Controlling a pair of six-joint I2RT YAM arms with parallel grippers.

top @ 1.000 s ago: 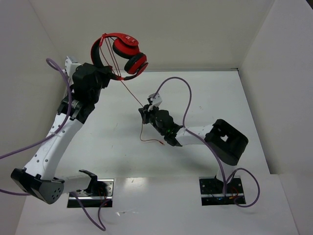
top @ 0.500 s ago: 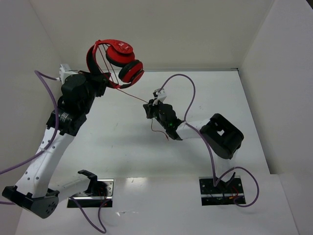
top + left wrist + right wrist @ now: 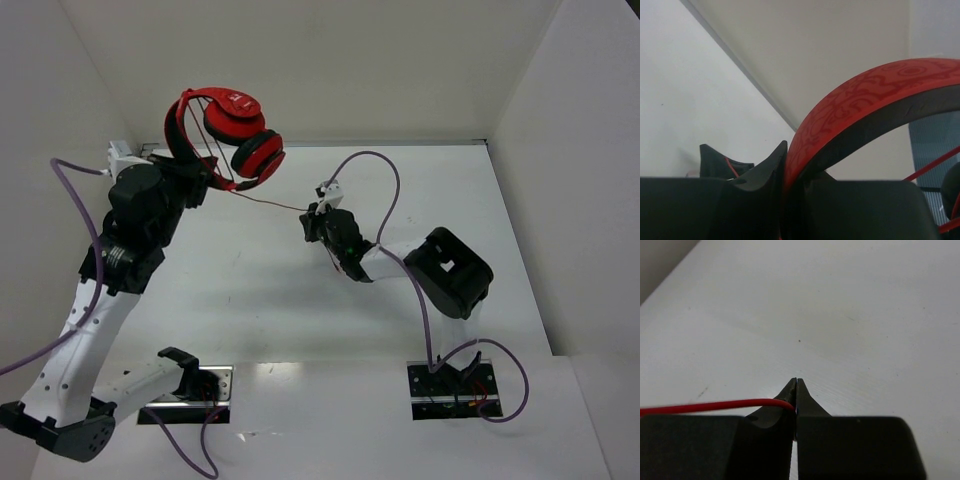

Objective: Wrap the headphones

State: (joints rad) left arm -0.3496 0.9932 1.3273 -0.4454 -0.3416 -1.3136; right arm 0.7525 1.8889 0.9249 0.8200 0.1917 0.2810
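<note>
The red headphones (image 3: 228, 128) hang in the air at the back left, ear cups together, with turns of thin red cord across the headband. My left gripper (image 3: 196, 178) is shut on the headband; in the left wrist view the red, black-lined band (image 3: 850, 110) rises from between the jaws. The cord (image 3: 275, 203) runs slightly slack from the headphones to my right gripper (image 3: 313, 218), which is shut on it above the table's middle. In the right wrist view the cord (image 3: 710, 406) enters the closed jaws from the left. A short loose end (image 3: 334, 262) hangs below the right gripper.
White walls enclose the table (image 3: 250, 290) at the back, left and right. Thick purple cables (image 3: 385, 190) loop over both arms. The two arm bases (image 3: 190, 385) sit at the near edge.
The left arm has swung the headphones left and toward the near edge. The right gripper has moved back and slightly right with the cord, which now runs nearly level, and its loose tail is shorter.
</note>
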